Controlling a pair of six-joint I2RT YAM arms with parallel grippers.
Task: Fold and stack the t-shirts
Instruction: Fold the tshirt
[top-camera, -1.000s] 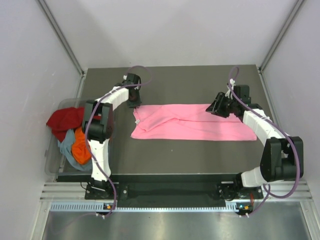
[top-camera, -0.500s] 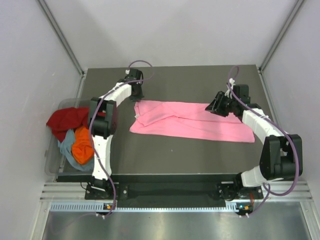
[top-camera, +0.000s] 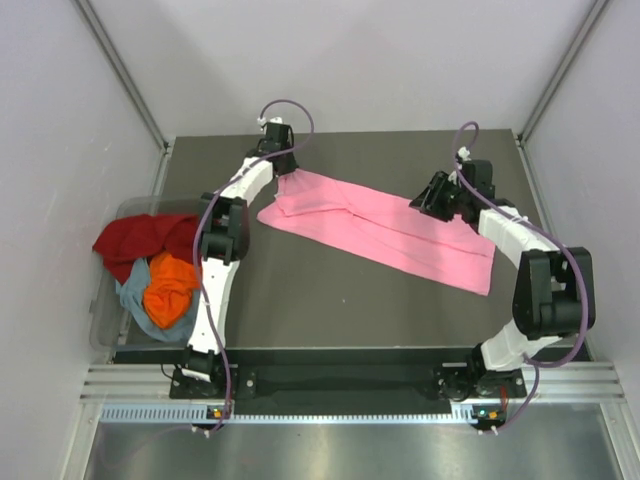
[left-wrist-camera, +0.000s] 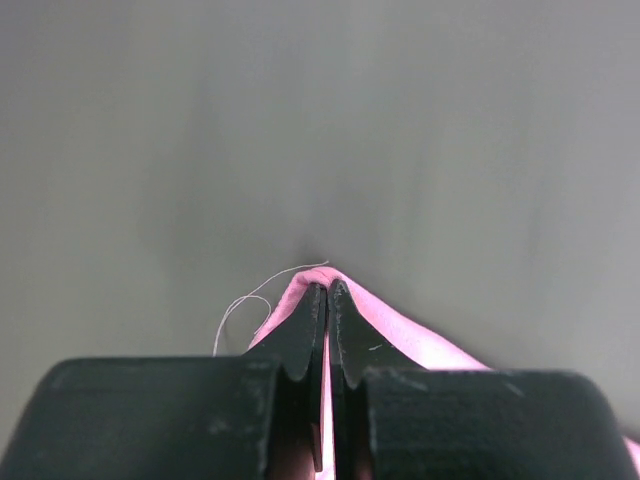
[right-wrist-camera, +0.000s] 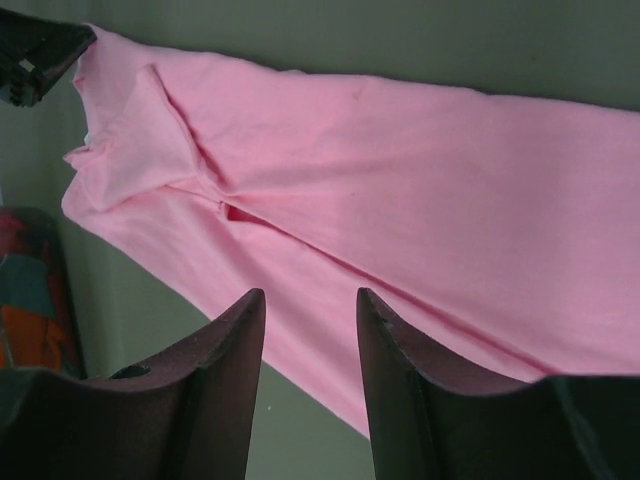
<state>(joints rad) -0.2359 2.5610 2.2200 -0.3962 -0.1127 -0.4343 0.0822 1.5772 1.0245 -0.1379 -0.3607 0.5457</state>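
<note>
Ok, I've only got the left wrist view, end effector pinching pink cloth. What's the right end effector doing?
Observer: The right end effector is open and gripping nothing, over the far edge of the pink t-shirt.
Operator: How does the shirt lie?
Observer: Stretched diagonally across the table, pinched corner toward the far left.
Operator: Any other shirts?
Observer: A dark red t-shirt, an orange t-shirt and a grey-blue t-shirt, heaped in a clear bin at the table's left.

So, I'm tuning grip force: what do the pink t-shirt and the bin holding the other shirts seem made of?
Pink t-shirt: soft matte cloth, probably cotton; it creases and drapes, and a loose thread trails from the pinched corner. Bin: clear, faintly glossy plastic by the look; the shirts inside show through its walls.
</note>
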